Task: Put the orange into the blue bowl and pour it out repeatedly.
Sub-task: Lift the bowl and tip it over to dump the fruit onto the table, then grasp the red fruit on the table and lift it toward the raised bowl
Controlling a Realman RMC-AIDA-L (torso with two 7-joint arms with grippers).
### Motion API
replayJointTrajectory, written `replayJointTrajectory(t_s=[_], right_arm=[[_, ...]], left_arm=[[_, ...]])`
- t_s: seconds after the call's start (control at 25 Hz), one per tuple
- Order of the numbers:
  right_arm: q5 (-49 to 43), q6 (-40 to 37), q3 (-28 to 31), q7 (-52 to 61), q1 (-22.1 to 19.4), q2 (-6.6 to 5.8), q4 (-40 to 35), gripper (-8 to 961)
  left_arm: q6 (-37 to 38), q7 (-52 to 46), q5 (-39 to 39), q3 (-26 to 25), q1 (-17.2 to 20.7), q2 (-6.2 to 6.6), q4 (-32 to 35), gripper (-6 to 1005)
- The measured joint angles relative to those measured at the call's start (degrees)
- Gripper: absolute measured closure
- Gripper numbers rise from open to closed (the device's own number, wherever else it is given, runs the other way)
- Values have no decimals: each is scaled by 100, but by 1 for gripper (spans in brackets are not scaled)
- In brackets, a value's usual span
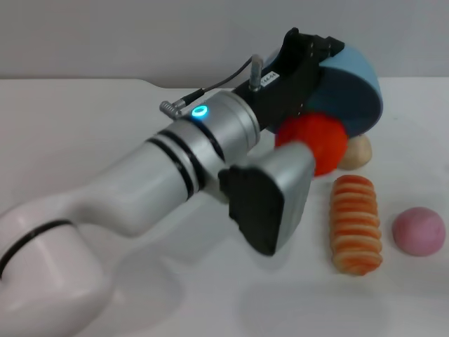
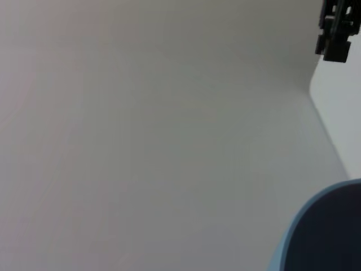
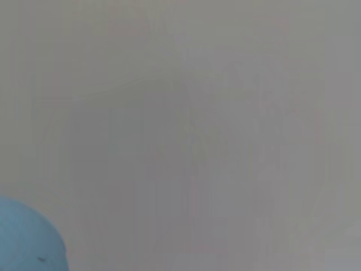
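In the head view my left arm reaches across the table, and my left gripper [image 1: 317,57] is shut on the rim of the blue bowl [image 1: 354,88]. The bowl is lifted and tipped onto its side, its mouth facing down toward the arm. The orange [image 1: 319,142] lies on the table right under the bowl's mouth, partly hidden by the wrist camera housing. The left wrist view shows only the bowl's rim [image 2: 316,226]. A small dark shape far off there is my right gripper [image 2: 337,31]. The blue edge in the right wrist view is the bowl [image 3: 25,240].
An orange-striped bread loaf [image 1: 356,223] lies right of the arm, with a pink ball [image 1: 419,231] beside it. A beige round thing [image 1: 358,151] peeks out behind the orange. The white table [image 1: 84,126] runs back to a grey wall.
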Motion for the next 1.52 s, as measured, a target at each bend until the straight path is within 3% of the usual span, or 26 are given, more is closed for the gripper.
replayJointTrajectory(t_s=[0.24, 0.4, 0.68, 0.76, 0.92, 1.2, 1.36, 1.52], right_arm=[[2, 6, -55, -3, 44, 5, 38, 596], [4, -24, -56, 112, 56, -9, 75, 603], [-555, -62, -51, 1890, 126, -162, -616, 615], [-904, -63, -50, 2414, 187, -215, -852, 619], [-1853, -184, -57, 3225, 496, -433, -1034, 626], [-3154, -325, -459, 4028, 1271, -547, -1092, 638], [-3547, -326, -1020, 4687, 1716, -588, -1134, 646], [-3626, -275, -1680, 4971, 1974, -505, -1270, 653]], left_arm=[[-1084, 783, -7, 262, 228, -11, -446, 1000], [-1110, 765, -631, 219, 277, -28, -335, 1000], [503, 750, -3789, -601, -6, -12, 311, 1000], [952, 658, -4459, -899, -92, -6, 361, 1000], [2276, 28, -5324, -1814, -325, 24, 384, 1000], [3917, -1533, -5006, -2902, -970, 62, -380, 1001], [4022, -2548, -4068, -2929, -1113, 43, -469, 1001], [4209, -3173, -3655, -2993, -1305, 55, -581, 1001]])
